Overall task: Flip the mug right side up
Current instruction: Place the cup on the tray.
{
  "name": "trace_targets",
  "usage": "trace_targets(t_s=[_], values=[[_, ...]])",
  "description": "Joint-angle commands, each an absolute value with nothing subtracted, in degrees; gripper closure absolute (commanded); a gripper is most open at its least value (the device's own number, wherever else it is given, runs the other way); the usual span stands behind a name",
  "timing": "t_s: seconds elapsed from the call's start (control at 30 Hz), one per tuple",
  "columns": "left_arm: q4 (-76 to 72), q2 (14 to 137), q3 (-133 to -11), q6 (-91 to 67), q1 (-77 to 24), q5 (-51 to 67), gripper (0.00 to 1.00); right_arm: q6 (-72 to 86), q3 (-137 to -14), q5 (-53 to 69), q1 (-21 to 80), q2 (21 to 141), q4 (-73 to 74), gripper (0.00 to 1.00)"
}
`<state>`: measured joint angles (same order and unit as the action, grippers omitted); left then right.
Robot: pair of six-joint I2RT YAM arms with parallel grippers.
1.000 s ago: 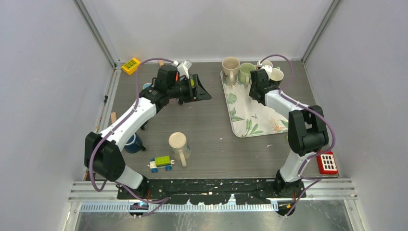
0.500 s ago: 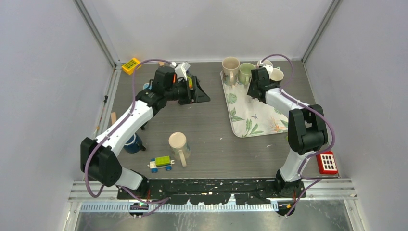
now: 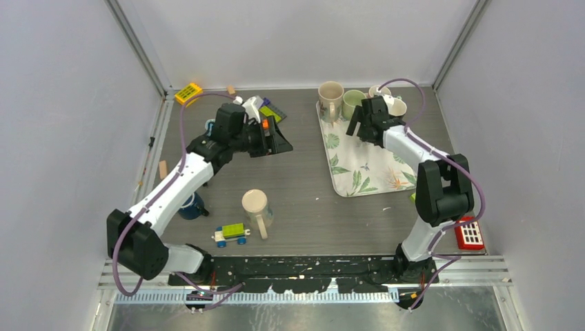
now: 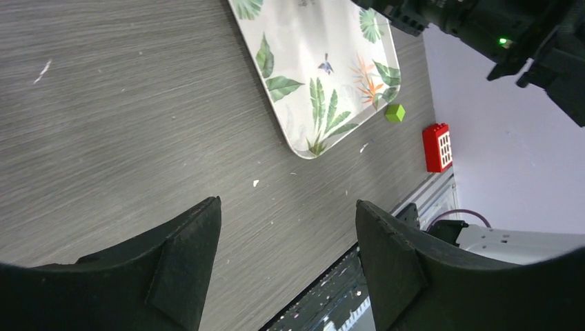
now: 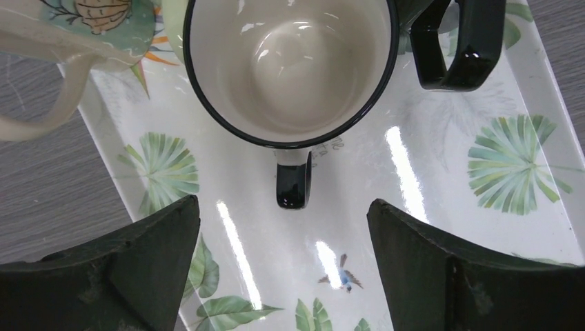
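Overhead, right arm: the right gripper [image 3: 363, 118] hangs over the far end of the white leaf-print tray [image 3: 359, 172], among the mugs gathered there; I judge it much the nearer arm to the task's mug.
Overhead, left arm: the left gripper [image 3: 276, 136] hangs over the grey wood-grain table [image 3: 303, 186], well apart from the tray.
Overhead, hidden: the right gripper's body covers the spot where I expect the mug; I cannot pick it out here; a cream mug [image 3: 255, 205] stands alone near a toy car [image 3: 231, 234], and I cannot tell which way up it is.
Left wrist: the left gripper [image 4: 286, 214] has its fingers spread wide with nothing between them; beyond lie the table [image 4: 138, 103] and the tray [image 4: 310, 69]; no mug shows.
Right wrist, fingers: the right gripper [image 5: 283, 221] is spread wide and holds nothing.
Right wrist, mug: the white mug with a black rim and black handle [image 5: 290, 69] stands on the tray [image 5: 414, 179], mouth toward the lens; I judge it already right side up, long axis vertical.
Right wrist, relation: the mug lies just ahead of the fingertips, not between them; its handle points back toward the gap, apart from both fingers.
Right wrist, cut off: the mug's far rim runs out of frame; a cream handle [image 5: 41, 103] at left and a second black handle [image 5: 455, 41] at right belong to mugs mostly out of view.
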<state>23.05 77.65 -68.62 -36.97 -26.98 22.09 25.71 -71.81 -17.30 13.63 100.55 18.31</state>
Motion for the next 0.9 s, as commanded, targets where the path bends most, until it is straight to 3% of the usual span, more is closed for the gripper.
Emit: trace_targets(t_s=[0.0,0.6,0.87], values=[[25.80,73.23,-68.17,-35.43,-26.54,17.79,0.27,28.21,-73.15,-16.37,13.39,95.46,19.39,0.04],[43.66,59.64,-60.89,-35.93,-27.18,2.38,0.24,31.40,-69.09,-13.71,16.40,85.14,24.64,0.00],[52.70,54.48,-58.32,-43.84,-37.84,-11.97,0.22,31.03,-67.42,-11.08,18.15,82.65,24.93,0.00]])
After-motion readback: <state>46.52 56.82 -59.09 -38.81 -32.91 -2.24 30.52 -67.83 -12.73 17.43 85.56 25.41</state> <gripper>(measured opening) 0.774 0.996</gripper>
